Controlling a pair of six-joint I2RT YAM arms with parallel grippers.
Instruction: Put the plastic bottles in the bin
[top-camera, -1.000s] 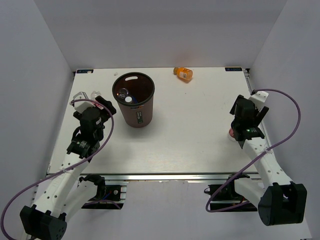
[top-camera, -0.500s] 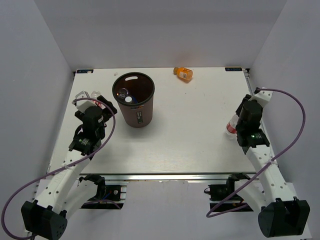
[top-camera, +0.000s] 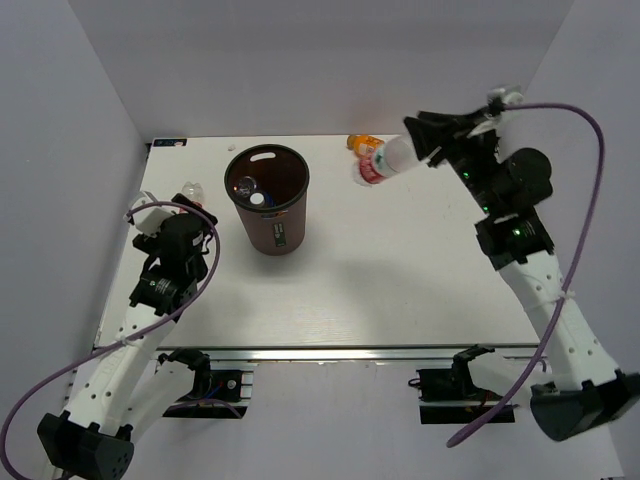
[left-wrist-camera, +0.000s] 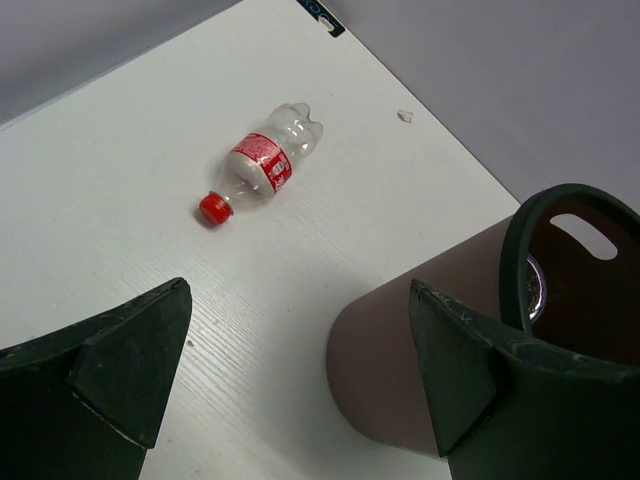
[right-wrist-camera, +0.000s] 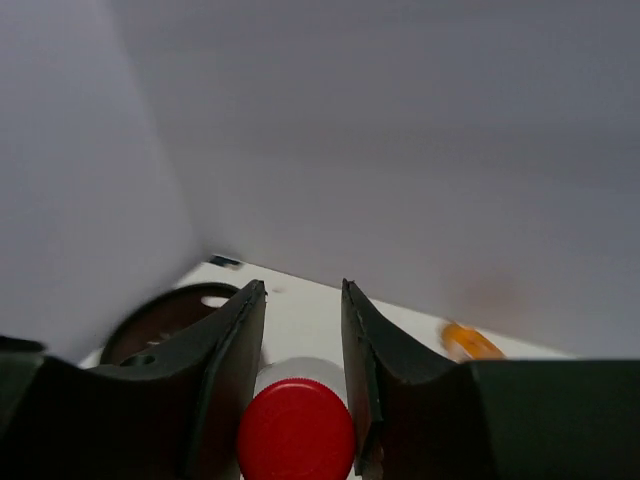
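White wood-grain table (top-camera: 400, 270), flat and matte. Plain pale grey walls (top-camera: 300, 60) close it in on left, back and right. Silver metal rail (top-camera: 330, 353) runs along the table's near edge. Small dark sticker (top-camera: 466, 138) at far right corner, second sticker (top-camera: 172, 142) at far left corner. Tiny white scrap (left-wrist-camera: 404, 116) on the table near the wall.

Bin (top-camera: 272, 225): upright, back-left of counter (top-camera: 400, 270); bottles (top-camera: 250, 190) inside.
R tool (top-camera: 420, 140): up in air, clamped on red-cap bottle (top-camera: 385, 160).
Orange bottle (top-camera: 358, 141): back edge, partly hidden behind held one.
L tool (top-camera: 172, 210): raised, left of bin; clear bottle (top-camera: 192, 188) just beside.
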